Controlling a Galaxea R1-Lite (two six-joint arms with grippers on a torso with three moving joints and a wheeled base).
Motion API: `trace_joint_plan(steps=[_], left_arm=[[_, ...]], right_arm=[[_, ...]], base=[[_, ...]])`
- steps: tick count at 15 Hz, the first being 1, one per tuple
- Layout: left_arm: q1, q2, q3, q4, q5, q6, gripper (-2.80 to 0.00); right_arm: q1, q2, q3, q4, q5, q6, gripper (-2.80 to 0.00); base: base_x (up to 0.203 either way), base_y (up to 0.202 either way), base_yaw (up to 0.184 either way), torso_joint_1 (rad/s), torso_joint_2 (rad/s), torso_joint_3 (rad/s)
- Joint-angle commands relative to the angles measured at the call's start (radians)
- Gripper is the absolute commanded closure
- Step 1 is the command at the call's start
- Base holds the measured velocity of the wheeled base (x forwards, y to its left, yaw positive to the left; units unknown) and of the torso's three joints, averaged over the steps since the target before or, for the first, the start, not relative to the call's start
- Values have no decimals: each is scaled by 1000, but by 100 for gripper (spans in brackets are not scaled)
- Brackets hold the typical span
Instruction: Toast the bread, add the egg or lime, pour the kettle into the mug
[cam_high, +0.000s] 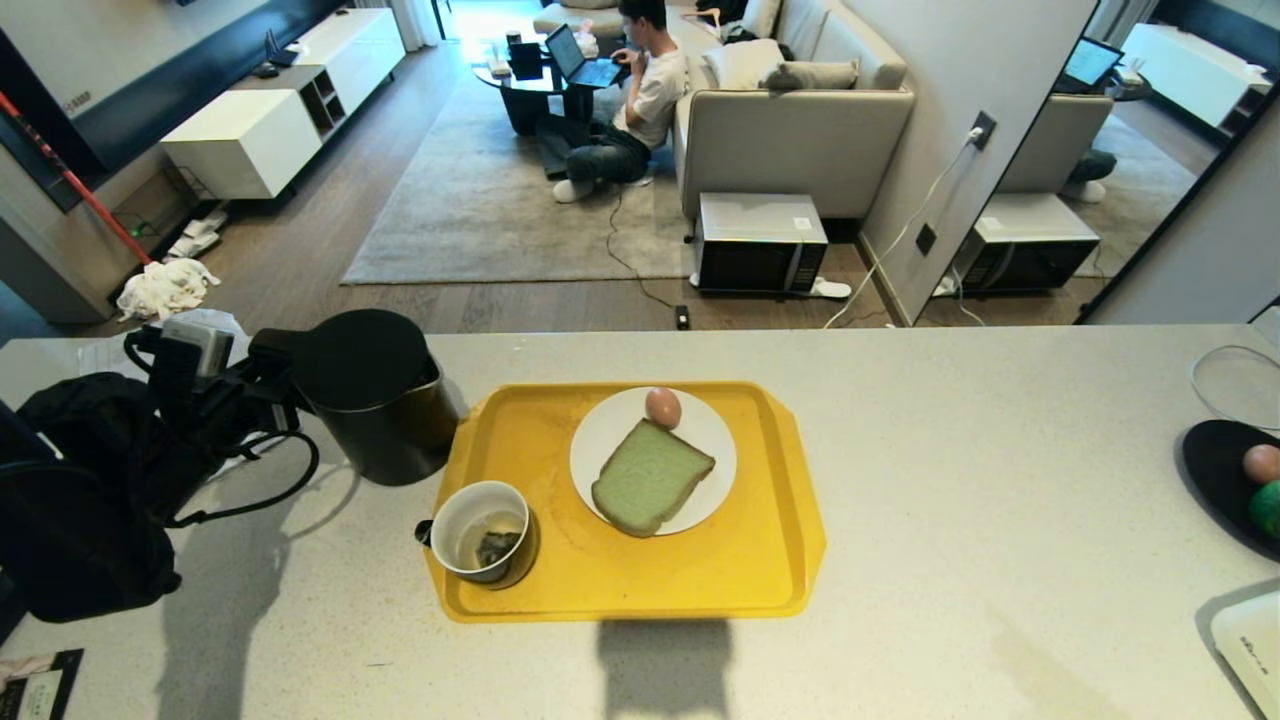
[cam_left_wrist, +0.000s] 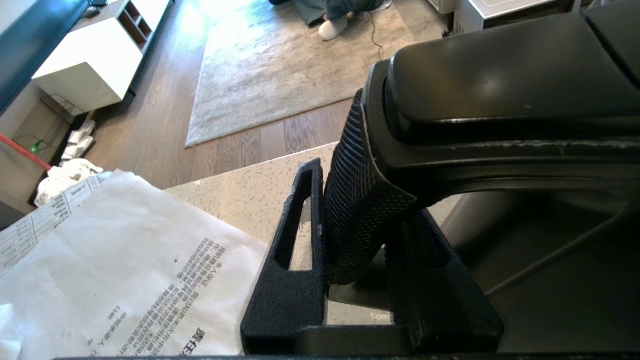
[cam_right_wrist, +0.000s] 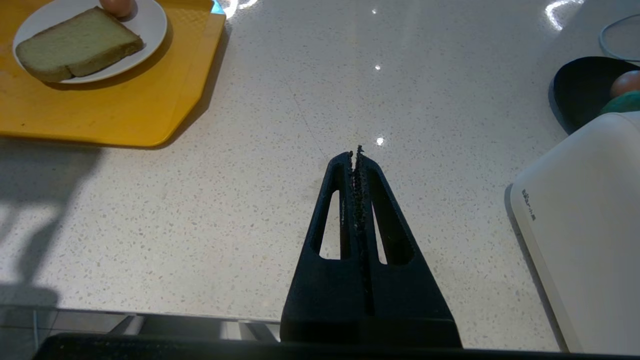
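From the head view, the left gripper (cam_high: 262, 385) sits at the kettle (cam_high: 375, 395) handle, on the kettle's left side, with the kettle standing upright on the counter (cam_high: 950, 480) just beside the yellow tray (cam_high: 760, 560); the mug (cam_high: 483, 533) lies on the tray's near left corner, right of and nearer than the kettle, so the pour would have to swing the spout that way. The bread (cam_high: 650, 477) and the egg (cam_high: 663, 407) rest touching on the white plate (cam_high: 605, 440). In the left wrist view the fingers (cam_left_wrist: 295, 250) are clamped around the handle's textured upright bar, its long axis running across them. In the right wrist view the right gripper (cam_right_wrist: 357, 155) hangs over bare counter, fingers pressed together on nothing, well apart from the tray.
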Motion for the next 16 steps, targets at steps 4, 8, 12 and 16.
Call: trace_joint_plan(steps=[4,8,12,16], left_arm=[[2,-17,41,-9,1,-3,-280],[10,-64,164,-9,1,2,-280],[17,-172,351,-9,2,3,-280],[27,-327,511,-9,3,4,-280]], right_arm=[[0,0,2,0,0,-1,0],[0,0,2,0,0,-1,0],[0,0,2,0,1,-1,0],[0,0,2,0,0,-1,0]], base=[[0,0,0,0,0,0],[0,0,0,0,0,0],[0,0,0,0,0,0],[0,0,0,0,0,0]])
